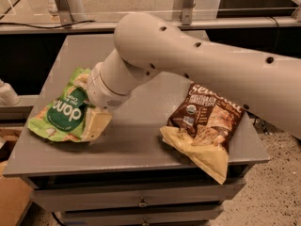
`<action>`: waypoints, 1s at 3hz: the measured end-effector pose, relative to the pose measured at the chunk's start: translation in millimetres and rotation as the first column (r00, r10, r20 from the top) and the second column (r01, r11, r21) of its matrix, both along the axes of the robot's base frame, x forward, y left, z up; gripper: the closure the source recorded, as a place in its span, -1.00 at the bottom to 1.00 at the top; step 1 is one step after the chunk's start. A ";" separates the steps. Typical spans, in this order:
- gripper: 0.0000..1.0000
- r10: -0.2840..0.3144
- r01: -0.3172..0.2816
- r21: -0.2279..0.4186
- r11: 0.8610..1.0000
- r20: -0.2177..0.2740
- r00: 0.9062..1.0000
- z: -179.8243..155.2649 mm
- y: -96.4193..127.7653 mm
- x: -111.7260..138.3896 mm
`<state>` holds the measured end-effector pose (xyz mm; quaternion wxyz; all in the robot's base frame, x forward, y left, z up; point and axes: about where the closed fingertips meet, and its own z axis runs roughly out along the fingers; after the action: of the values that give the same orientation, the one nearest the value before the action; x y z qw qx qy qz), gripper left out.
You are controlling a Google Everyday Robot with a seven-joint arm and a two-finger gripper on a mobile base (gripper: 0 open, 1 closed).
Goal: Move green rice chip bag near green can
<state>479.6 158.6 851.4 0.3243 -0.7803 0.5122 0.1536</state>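
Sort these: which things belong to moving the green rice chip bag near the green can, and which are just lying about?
Job: green rice chip bag, left on the table; gripper at the bag's right edge. Green can: not visible.
Lying about: brown chip bag, right on the table.

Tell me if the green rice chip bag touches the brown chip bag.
No: the green rice chip bag lies left by the claw, the brown chip bag right, bare table between.
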 end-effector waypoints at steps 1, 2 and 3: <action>0.23 -0.004 0.004 0.000 1.000 0.008 1.000 -1.4 -3.3 -1.8; 0.68 -0.008 0.008 -0.006 1.000 0.013 1.000 -0.8 -8.3 -3.1; 1.00 -0.016 0.017 -0.020 1.000 0.030 0.999 9.2 -17.7 0.1</action>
<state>479.7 140.8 860.6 0.3251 -0.7815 0.5154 0.1339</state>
